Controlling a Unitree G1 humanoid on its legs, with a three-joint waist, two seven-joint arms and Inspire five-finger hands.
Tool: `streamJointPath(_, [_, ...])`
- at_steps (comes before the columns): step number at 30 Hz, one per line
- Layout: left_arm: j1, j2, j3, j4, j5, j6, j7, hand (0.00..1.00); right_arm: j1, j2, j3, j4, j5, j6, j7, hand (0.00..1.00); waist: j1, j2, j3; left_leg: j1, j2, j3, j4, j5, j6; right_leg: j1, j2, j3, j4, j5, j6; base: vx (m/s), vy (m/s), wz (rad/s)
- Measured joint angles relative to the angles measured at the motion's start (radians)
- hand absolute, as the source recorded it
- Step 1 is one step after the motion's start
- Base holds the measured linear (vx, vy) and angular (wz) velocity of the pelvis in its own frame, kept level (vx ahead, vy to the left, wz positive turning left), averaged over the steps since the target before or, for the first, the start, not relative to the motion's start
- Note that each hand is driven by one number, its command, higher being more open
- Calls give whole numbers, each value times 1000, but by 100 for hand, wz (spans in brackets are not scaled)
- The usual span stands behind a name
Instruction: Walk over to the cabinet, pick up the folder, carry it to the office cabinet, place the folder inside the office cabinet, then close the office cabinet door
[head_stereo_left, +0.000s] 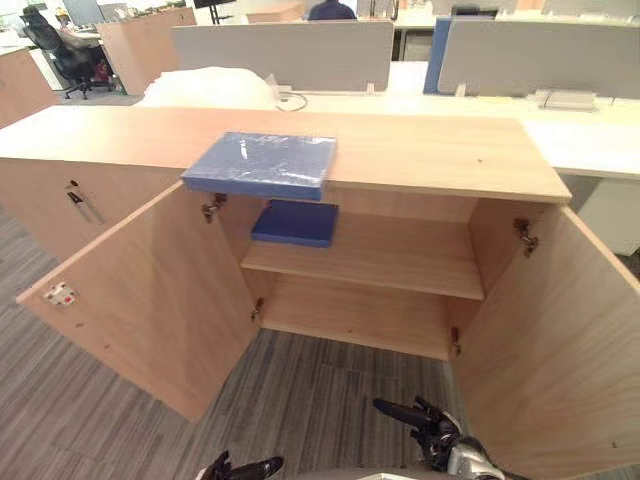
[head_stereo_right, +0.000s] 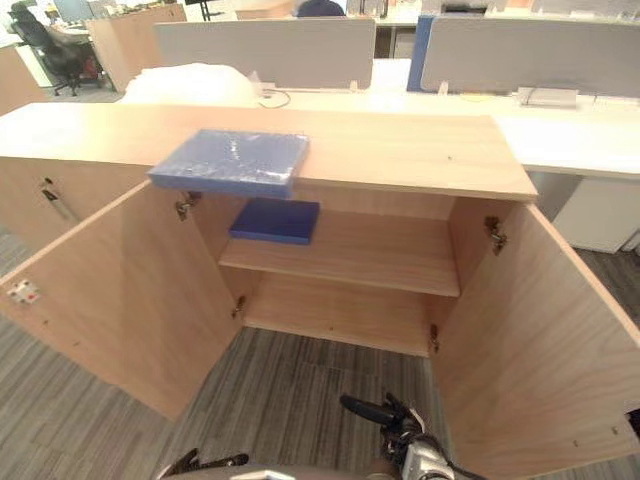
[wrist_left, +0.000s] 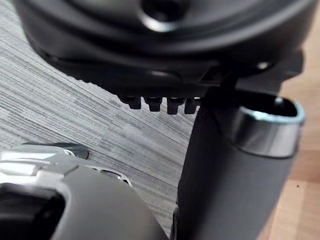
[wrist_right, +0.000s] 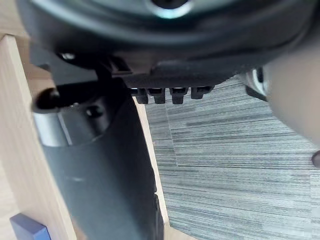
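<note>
A blue folder (head_stereo_left: 262, 163) wrapped in clear film lies on the cabinet's wooden top (head_stereo_left: 430, 150), and its front edge overhangs the opening. A second, darker blue folder (head_stereo_left: 295, 222) lies flat at the left end of the upper shelf (head_stereo_left: 380, 255) inside. Both cabinet doors stand wide open, the left door (head_stereo_left: 150, 290) and the right door (head_stereo_left: 560, 350). My left hand (head_stereo_left: 245, 467) and right hand (head_stereo_left: 420, 418) hang low over the carpet in front of the cabinet, well short of either folder. Their fingers are relaxed and hold nothing.
A neighbouring cabinet at the left has a key (head_stereo_left: 75, 195) in its shut door. Behind the cabinet stand white desks with grey partitions (head_stereo_left: 285, 55), a white bundle (head_stereo_left: 210, 88) and a black office chair (head_stereo_left: 55, 50). Grey carpet (head_stereo_left: 320, 400) lies between the open doors.
</note>
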Motion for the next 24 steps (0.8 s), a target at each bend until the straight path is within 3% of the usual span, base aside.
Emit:
streamJointPath(1, [-2,-13,-2,-2,0,-1,-2,100,0,-6,-1,2,1,4,-1,100,0,19,-3,-9,24,-6,2,0,-9,3,36,-1,-37,7,-9,167,-318,-20])
streamJointPath(2, [-5,-17,-8,-4,3,-3,1,100,-2,-5,1,1,0,12,-5,100,-3,24,-5,-41,59,-15,53,2,-14,27,87,-13,-109,13,-12,161,-331,-11])
streamJointPath(3, [-4,-16,-11,-10,10,-4,0,100,-2,-4,2,4,0,17,-10,100,-3,20,-7,-67,71,-28,100,2,-16,41,104,-16,-139,13,-14,168,-355,7])
streamJointPath(5, [10,-6,0,-68,20,-5,0,100,7,-6,22,13,2,29,-25,100,-1,-7,-1,-235,127,-80,440,5,-37,99,159,-38,-233,18,-18,185,-326,23])
streamJointPath(7, [23,-20,33,-113,-4,-14,-3,100,22,-22,29,14,3,34,-38,100,8,-3,5,-385,182,-108,747,4,-68,145,204,-53,-273,24,-37,157,-167,16])
streamJointPath(9, [20,-14,21,-130,-14,-19,-2,100,26,-33,28,44,4,37,-50,100,15,-8,7,-433,202,-66,831,-15,-83,203,214,-57,-298,24,-45,264,-75,-3])
streamJointPath(11, [17,-3,3,-130,-15,-17,1,100,28,-32,28,48,4,38,-53,100,16,-16,6,-449,196,-24,745,-32,-82,235,204,-36,-316,25,-45,295,20,-33])
streamJointPath(12, [15,-2,3,-129,-22,-16,2,100,23,-29,29,48,4,38,-53,100,16,-18,7,-452,178,-29,628,-48,-84,238,190,-10,-315,25,-45,263,149,-59])
streamJointPath(14, [15,0,2,-129,-34,-16,4,100,21,-25,29,48,4,38,-53,100,16,-24,10,-440,118,-91,370,-24,-84,238,162,18,-308,28,-30,233,210,-51])
streamJointPath(15, [21,-11,-11,-128,-42,-17,12,100,29,-43,35,48,4,38,-49,100,15,0,-6,-431,92,-166,198,160,-73,236,176,36,-309,26,-1,209,247,-28])
streamJointPath(16, [16,1,-20,-118,-51,-16,14,100,33,-37,54,49,3,38,-49,100,16,-19,-8,-421,67,-164,201,153,-84,247,154,50,-318,18,22,209,224,-13])
streamJointPath(19, [18,48,-42,-110,-61,-15,18,100,61,4,59,44,2,35,-45,100,5,-94,-46,-356,-5,-159,66,202,-54,250,79,52,-315,19,31,194,130,19])
streamJointPath(21, [20,58,-61,-110,-66,-15,17,100,77,13,59,40,1,33,-44,100,7,-105,-54,-293,-37,-157,-18,235,-40,274,49,55,-313,20,34,136,81,17])
streamJointPath(24, [27,52,-75,-123,-133,-15,12,100,80,12,60,36,1,32,-37,100,7,-97,-79,-218,-60,-147,-169,306,-28,272,27,75,-312,26,44,72,44,-2])
